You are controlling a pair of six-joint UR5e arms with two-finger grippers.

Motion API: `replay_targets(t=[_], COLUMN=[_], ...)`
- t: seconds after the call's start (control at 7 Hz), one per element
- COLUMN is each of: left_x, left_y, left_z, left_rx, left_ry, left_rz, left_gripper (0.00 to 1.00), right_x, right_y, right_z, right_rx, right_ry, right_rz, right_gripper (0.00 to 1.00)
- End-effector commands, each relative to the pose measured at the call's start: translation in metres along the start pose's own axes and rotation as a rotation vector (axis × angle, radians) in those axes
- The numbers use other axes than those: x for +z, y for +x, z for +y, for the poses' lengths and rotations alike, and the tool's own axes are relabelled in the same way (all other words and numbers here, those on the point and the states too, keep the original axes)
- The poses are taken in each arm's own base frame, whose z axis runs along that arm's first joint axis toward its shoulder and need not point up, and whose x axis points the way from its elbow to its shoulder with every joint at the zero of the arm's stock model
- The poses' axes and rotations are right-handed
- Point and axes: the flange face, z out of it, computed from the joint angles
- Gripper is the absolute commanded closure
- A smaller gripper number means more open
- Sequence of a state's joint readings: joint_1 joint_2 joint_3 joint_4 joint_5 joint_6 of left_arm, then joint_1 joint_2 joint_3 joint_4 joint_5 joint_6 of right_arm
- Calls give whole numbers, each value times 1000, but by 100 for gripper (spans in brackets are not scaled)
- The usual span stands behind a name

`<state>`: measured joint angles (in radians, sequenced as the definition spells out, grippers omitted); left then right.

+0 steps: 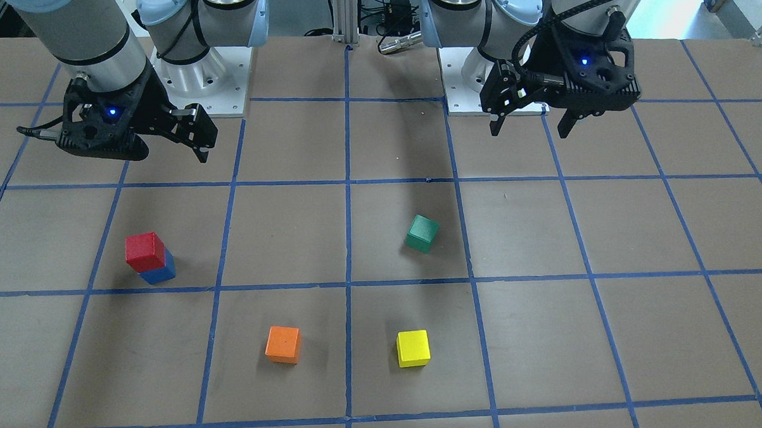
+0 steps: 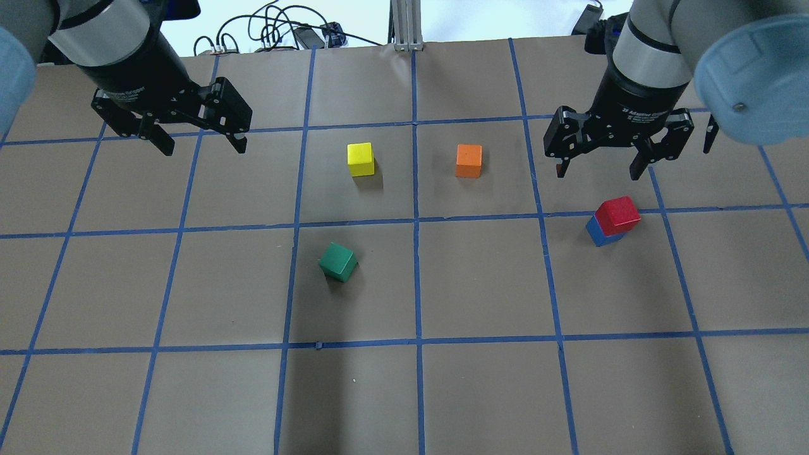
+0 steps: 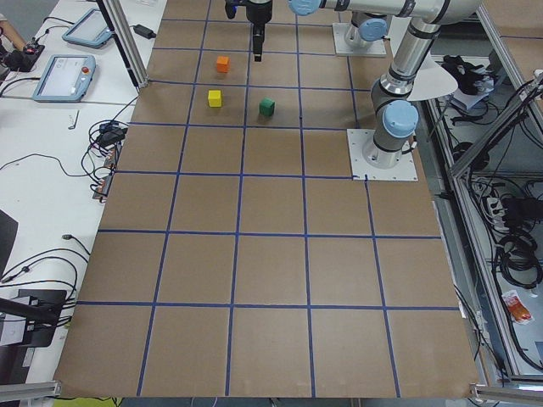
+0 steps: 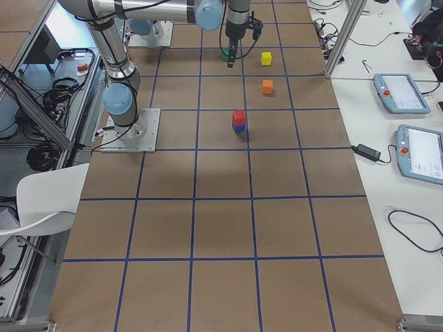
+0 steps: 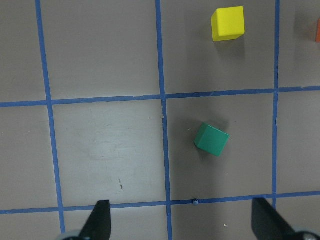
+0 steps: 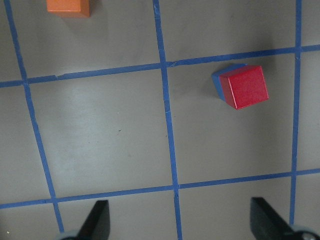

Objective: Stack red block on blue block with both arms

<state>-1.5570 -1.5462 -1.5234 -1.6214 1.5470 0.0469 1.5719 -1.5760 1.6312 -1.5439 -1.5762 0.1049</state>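
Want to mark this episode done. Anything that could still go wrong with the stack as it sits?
1. The red block sits twisted and shifted on the blue block, with a blue corner showing past it. A knock or table jolt might tip it off.
2. The right gripper hangs open above the table near the stack. A low or sideways retreat could clip the red block.

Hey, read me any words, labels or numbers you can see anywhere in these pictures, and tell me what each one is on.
"Adaptive Gripper": small white print on the body of the right gripper, overhead view; the line below it is too small to read.
Left gripper: similar white print on its body, too blurred to read.
Nothing else is legible.
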Motion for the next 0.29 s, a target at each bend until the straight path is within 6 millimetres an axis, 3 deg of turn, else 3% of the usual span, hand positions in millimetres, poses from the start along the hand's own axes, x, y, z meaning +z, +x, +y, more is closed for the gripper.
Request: replay_targets(t=[0.0, 0.14], left_x=[0, 1], left_y=[0, 0], left_z=[0, 0], left_rx=[-1, -1], left_ry=[0, -1], left_rz=[-1, -2], left_gripper=[0, 0], right_x=[0, -1], right_y=[1, 1], right_z=[1, 1], right_rx=[1, 2], right_ry=[1, 4], right_rz=[-1, 0], right_gripper=[0, 0])
